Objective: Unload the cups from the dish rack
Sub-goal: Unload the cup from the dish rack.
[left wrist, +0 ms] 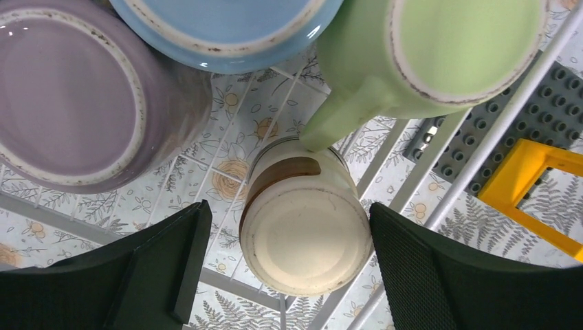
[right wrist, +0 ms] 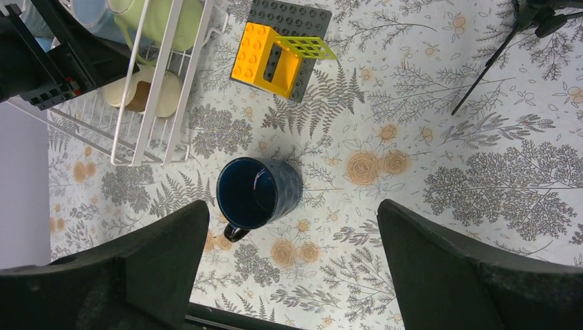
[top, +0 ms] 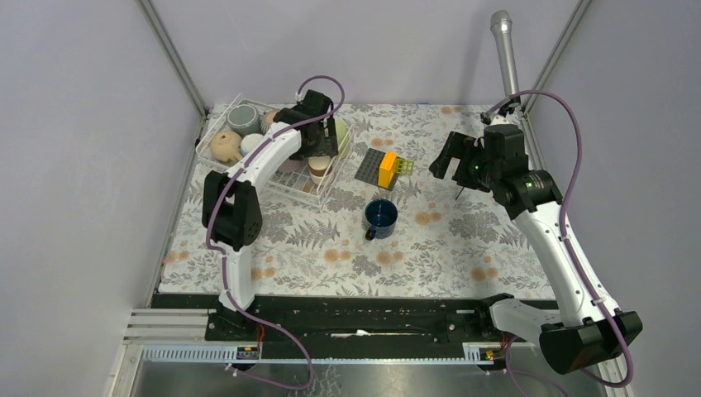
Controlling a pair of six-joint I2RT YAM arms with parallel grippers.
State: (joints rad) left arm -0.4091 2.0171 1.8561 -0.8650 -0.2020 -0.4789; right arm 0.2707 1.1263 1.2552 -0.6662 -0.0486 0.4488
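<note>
Jaws on your left arm stand wide apart, one to either side of the tan mug (left wrist: 302,240), which sits bottom-up inside the dish rack (left wrist: 482,148), close to the rack's outer bars. As far as the left wrist view shows, neither side touches it yet. Crowding it deeper in the rack are the pale green mug (left wrist: 447,48), whose handle reaches down toward the tan mug's rim, the light blue mug (left wrist: 227,27) and the mauve mug (left wrist: 69,96), all bottom-up too. Jaws on your right arm are also fully apart and hold nothing; they hang over the tabletop (top: 463,248), well away from the rack. Below them the navy mug (right wrist: 256,192) stands upright on the tabletop, near the rack but outside it, so that one looks unloaded. The grey studded plate (right wrist: 292,14) with its yellow block (right wrist: 258,58) lies just outside the rack and is not your concern. You appear to be at the grasp on the tan mug, with most of the mugs not yet out of the rack. Next, settle low enough for a firm hold on the mug's body, close squarely, then lift straight up so it clears the green handle and the bars before you carry it out to the tabletop.
</note>
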